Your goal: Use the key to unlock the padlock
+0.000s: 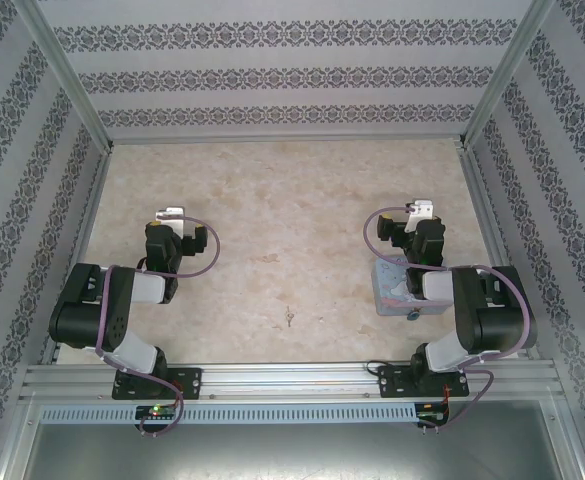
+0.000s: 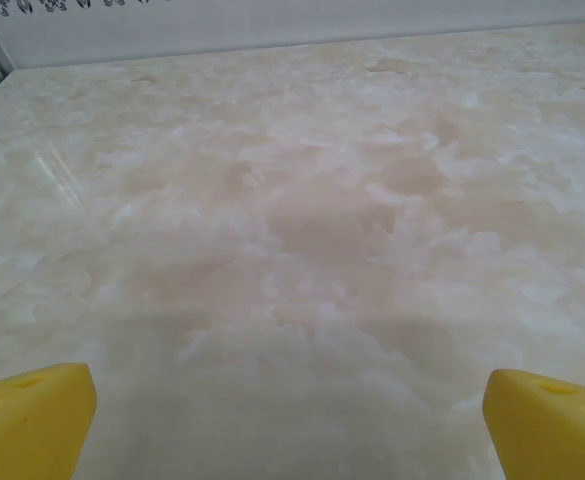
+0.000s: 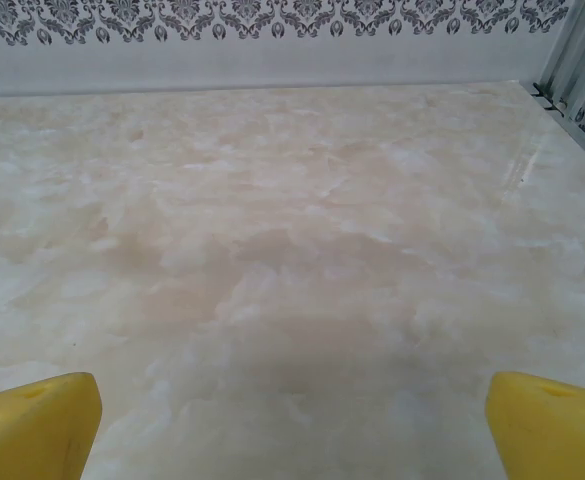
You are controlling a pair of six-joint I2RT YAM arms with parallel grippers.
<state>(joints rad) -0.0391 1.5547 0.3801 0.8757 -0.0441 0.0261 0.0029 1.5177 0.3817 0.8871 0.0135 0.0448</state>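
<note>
Idling at start; held left gripper [image 2: 290, 405] and right gripper [image 3: 292, 408] wide, empty. Needed next: grab probable key [image 1: 288, 318] at centre.

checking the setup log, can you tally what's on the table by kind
robot arms: 2
pale blue tin: 1
probable padlock, tiny and blue, at the tin's near edge: 1
small brownish thing mid-table, too small to identify: 1
total: 5

Bright, diffuse light; soft shadow mid table [image 2: 302, 230], faint glare by its left edge; wrist views slightly soft.
</note>
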